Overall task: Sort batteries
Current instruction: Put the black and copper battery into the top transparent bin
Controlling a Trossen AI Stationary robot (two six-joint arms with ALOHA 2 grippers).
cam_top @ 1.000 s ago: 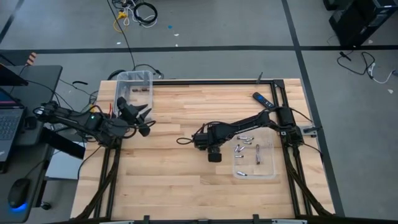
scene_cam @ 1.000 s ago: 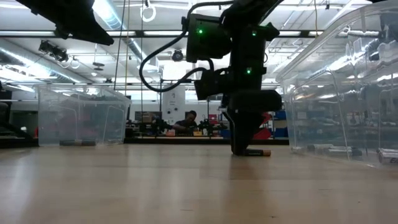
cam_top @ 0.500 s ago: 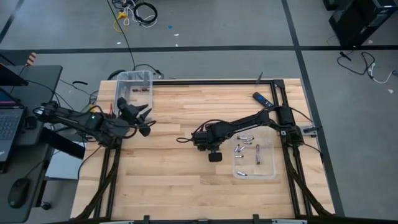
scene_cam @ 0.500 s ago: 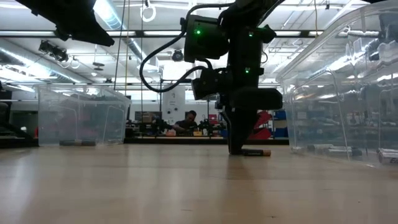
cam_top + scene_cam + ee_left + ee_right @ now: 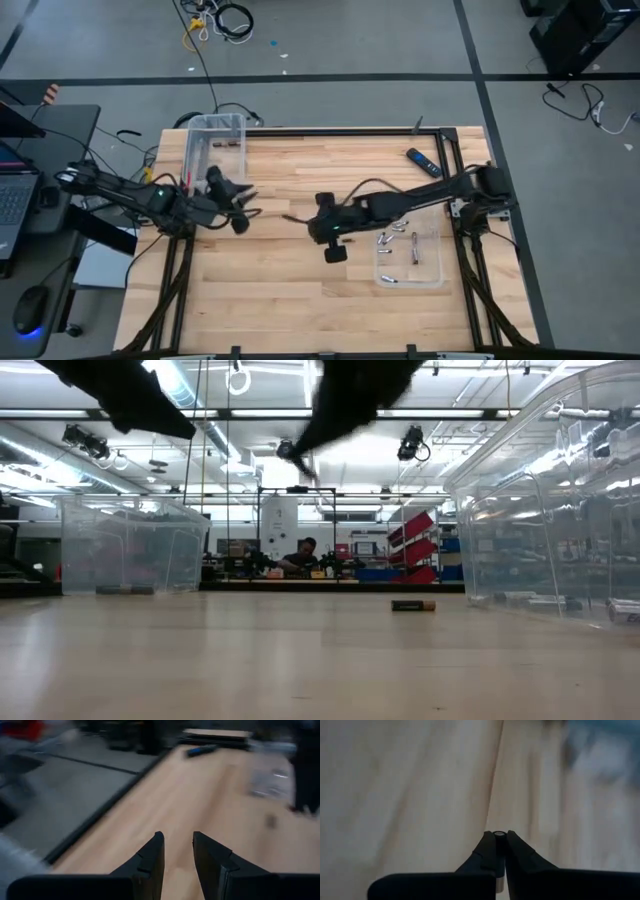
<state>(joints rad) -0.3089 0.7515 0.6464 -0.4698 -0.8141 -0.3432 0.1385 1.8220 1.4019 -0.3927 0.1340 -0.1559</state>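
The right gripper [image 5: 500, 840], whose jaws have just pinched shut, has lifted off mid-counter [image 5: 280, 290], leaving a battery [image 5: 412, 605] lying low right; the left gripper's [image 5: 177, 851] jaws stand narrowly apart, empty.

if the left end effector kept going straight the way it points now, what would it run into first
Probably nothing close: the left end effector points over bare wooden table. Farther on stands the right arm, off to one side; depth is unclear.
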